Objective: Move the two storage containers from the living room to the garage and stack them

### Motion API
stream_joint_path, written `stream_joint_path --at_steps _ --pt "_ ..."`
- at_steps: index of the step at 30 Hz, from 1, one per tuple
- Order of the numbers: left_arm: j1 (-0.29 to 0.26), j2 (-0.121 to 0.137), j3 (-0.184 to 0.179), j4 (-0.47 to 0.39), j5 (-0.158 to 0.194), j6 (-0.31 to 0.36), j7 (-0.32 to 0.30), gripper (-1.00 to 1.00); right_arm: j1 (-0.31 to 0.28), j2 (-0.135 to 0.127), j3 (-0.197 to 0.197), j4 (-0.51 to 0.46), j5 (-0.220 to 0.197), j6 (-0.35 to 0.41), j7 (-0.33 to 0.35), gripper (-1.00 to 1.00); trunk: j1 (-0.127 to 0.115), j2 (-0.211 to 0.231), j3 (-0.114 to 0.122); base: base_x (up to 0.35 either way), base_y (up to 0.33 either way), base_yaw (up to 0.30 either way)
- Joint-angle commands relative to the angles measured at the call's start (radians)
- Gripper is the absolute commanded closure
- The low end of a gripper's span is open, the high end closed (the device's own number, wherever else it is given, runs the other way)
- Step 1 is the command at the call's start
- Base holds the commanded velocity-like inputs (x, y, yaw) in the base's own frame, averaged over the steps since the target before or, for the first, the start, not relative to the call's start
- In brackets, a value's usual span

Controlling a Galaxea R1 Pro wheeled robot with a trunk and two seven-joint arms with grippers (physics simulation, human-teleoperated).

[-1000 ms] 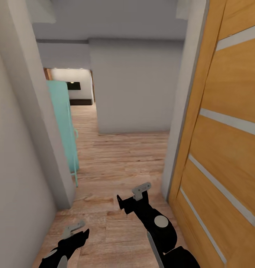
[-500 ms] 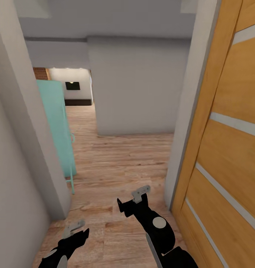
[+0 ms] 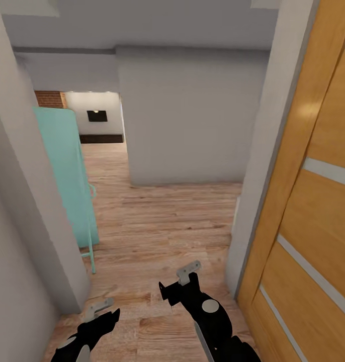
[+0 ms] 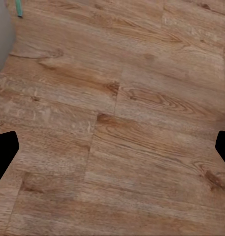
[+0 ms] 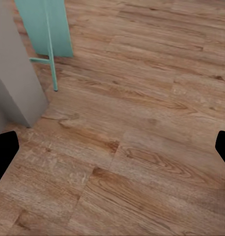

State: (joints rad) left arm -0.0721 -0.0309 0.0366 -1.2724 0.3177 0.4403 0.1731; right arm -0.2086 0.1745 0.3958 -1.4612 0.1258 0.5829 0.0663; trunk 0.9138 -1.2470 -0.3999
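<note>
Living room light wood plank floor [image 3: 157,226] lies under 2 empty end effectors, left [image 3: 99,312] and right [image 3: 178,283], both spread wide.

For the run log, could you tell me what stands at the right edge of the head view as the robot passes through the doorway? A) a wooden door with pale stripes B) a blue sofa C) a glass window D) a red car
A: the wooden door with pale horizontal stripes stands open beside the grey door frame.

wood plank floor [image 5: 142,123] | teal panel [image 5: 43,24] | grey wall corner [image 5: 14,88] | claw [image 5: 112,152] fingertips apart
</note>
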Motion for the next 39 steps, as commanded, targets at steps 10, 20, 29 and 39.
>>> stream_joint_path --at_steps 10,20,29,39 --pt "0.000 0.000 0.000 -0.003 0.000 0.000 0.002 -1.00 0.000 0.000 0.000 0.001 0.000 0.000 0.000 -1.00 0.000 0.000 0.000 0.337 0.000 0.000" --pt "0.000 0.000 0.002 -0.003 0.000 0.000 0.002 -1.00 0.000 0.000 0.000 0.001 0.000 0.000 0.000 -1.00 0.000 0.000 0.000 0.338 0.000 0.000" --pt "0.000 0.000 0.003 -0.006 0.000 0.000 0.002 -1.00 0.000 0.000 0.000 0.001 0.000 0.000 0.000 -1.00 0.000 0.000 0.000 0.337 0.000 0.000" --pt "0.000 0.001 0.004 -0.003 0.000 0.000 0.003 -1.00 0.000 0.000 0.000 0.001 0.000 0.000 0.000 -1.00 0.000 0.000 0.000 0.337 0.000 0.000"
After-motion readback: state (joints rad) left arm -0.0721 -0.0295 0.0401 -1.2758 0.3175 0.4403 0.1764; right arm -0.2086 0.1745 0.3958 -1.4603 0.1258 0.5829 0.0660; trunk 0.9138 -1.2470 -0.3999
